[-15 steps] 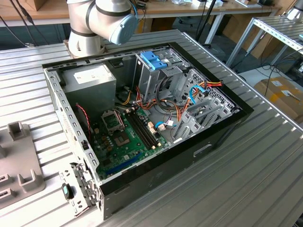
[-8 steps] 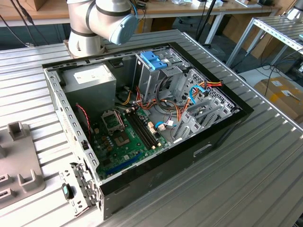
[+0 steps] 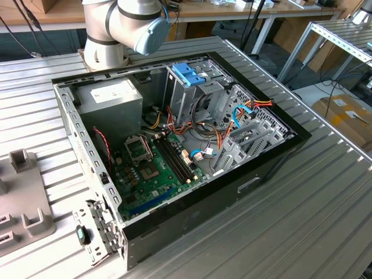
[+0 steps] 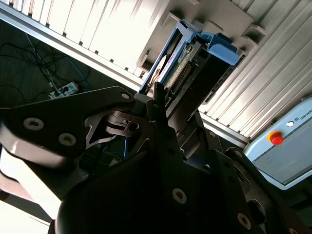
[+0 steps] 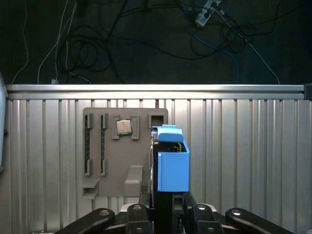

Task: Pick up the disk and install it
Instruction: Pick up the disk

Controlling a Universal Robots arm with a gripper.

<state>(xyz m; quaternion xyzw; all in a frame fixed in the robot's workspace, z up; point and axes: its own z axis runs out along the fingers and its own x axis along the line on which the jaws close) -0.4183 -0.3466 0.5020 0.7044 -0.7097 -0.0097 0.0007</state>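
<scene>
First wrist view shows the pincer (image 5: 163, 207) closed on the disk (image 5: 173, 165), which stands edge-on between its jaws, over the grey tray (image 5: 109, 161) on the bench (image 5: 243, 161). The pick-up looks to be in hand; whether the disk has cleared the tray I cannot tell. Installing calls for squaring it to the cage (image 3: 177, 102) inside the open case (image 3: 75, 133).

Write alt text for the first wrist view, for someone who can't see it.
The hand grips the disk, seen edge-on in its light-blue carrier. Behind it a grey fixture tray holding a small square chip lies on a ribbed metal table, with cables on the dark floor beyond.
</scene>
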